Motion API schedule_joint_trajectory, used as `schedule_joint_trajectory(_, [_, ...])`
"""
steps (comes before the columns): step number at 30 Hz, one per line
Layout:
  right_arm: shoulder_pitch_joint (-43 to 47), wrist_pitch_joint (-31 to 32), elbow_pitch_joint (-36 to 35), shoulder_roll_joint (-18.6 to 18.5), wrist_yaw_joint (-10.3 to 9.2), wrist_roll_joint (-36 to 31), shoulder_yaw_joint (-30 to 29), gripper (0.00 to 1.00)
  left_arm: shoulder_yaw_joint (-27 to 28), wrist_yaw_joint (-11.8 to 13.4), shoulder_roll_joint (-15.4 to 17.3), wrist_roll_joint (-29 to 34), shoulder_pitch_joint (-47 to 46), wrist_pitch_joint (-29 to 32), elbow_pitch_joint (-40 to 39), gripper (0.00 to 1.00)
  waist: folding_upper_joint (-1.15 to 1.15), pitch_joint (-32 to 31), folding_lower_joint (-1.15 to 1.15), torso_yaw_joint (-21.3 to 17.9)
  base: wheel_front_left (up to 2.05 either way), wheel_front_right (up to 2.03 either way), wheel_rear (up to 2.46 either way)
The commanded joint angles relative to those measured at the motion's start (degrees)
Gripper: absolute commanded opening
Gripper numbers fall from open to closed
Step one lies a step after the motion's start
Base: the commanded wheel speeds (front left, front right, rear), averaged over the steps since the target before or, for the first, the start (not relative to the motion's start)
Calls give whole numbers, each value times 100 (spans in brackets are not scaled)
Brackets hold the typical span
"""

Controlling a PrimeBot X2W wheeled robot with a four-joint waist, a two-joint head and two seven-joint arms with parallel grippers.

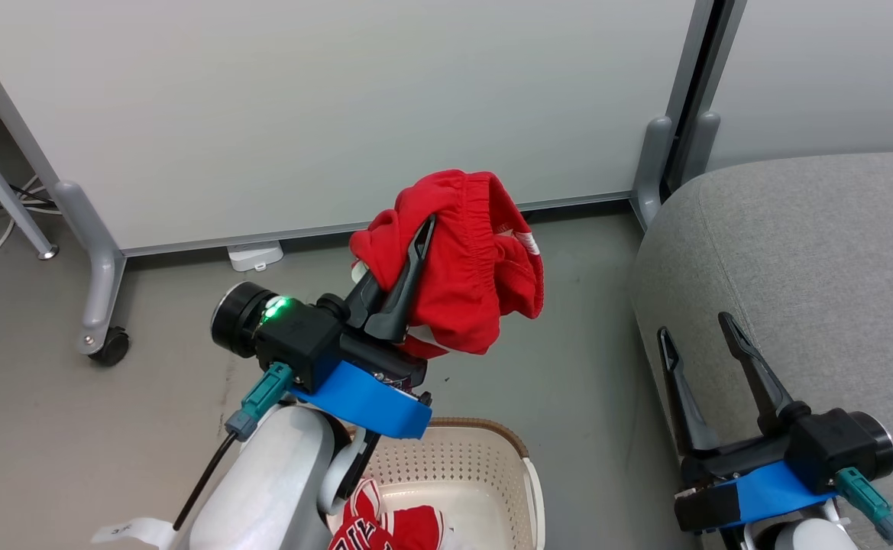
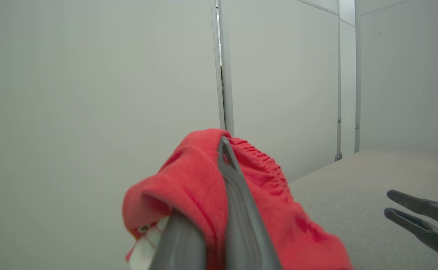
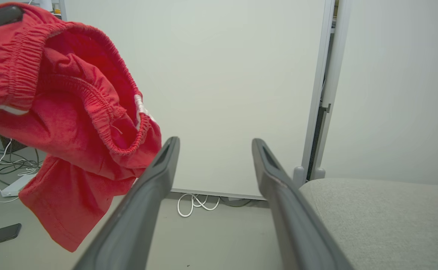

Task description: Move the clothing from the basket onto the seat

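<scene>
Left pincer (image 1: 419,238) clamps shorts (image 1: 480,267) aloft | basket (image 1: 484,425) holds jersey (image 1: 376,528)

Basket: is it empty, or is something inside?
Not empty. A red jersey with white lettering lies in the basket; the red shorts hang outside it, pinched in the left pincer.

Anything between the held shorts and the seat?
Nothing visible. The left gripper holds the shorts in the air beside the seat, with only bare floor below the gap. The open right gripper is at the seat's edge, nearer the robot than that line, probably out of the way.
</scene>
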Motion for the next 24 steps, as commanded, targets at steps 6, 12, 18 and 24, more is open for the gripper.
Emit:
schedule_joint_trajectory(6, [-16,-20,-44,-44,3,-33,167,100,-52,-35,7,38,42,-29,-58,0,0,25,1,7,0,0,0])
schedule_joint_trajectory(12, [-350,-20,6,-438,3,5,810,100,-122,-37,-16,50,-33,-29,-35,0,0,65,1,37,0,0,0])
schedule_joint_trajectory(18, [-946,-20,343,-985,3,43,1683,100,-240,-43,-60,29,-154,-29,-12,0,0,121,1,136,0,0,0])
schedule_joint_trajectory(24, [-1592,-20,815,-1339,3,70,2358,100,-447,-46,-129,-4,-224,-29,-11,0,0,170,1,294,0,0,0])
